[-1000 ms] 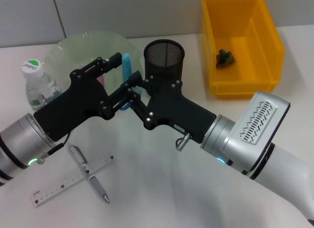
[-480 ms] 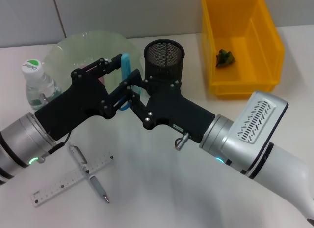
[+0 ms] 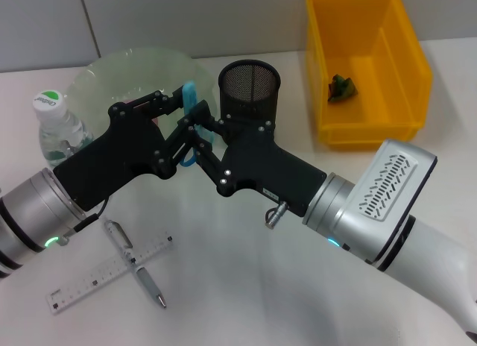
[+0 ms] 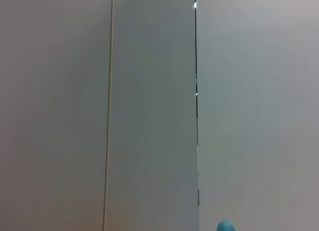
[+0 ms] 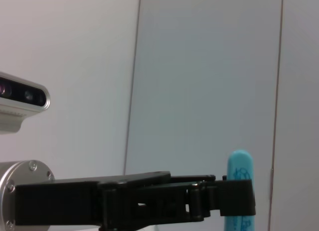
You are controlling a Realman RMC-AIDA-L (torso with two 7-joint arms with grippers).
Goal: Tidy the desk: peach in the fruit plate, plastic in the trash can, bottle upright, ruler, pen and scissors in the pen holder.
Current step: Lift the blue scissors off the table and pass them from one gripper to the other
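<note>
The blue scissors (image 3: 189, 92) are held upright between the fruit plate (image 3: 119, 71) and the black mesh pen holder (image 3: 250, 81). My left gripper (image 3: 177, 107) is closing on them from the left. My right gripper (image 3: 191, 137) reaches in from the right, closed, with its fingers around the scissors' lower part. The blue tip of the scissors (image 5: 240, 191) shows beside the left gripper's finger in the right wrist view. The bottle (image 3: 56, 126) stands upright at the left. Ruler (image 3: 112, 273) and pen (image 3: 136, 262) lie crossed at the front left. Green plastic (image 3: 341, 87) lies in the yellow trash can (image 3: 406, 70). The peach is hidden.
Both arms cross the middle of the table, meeting just in front of the plate and pen holder. The left wrist view shows mostly a bare grey wall, with the scissors' tip (image 4: 225, 226) at its edge.
The left gripper has partly closed around the scissors, covering more of the blue. The left gripper has stayed in place, only its fingers moving. Nothing on the table moved.
</note>
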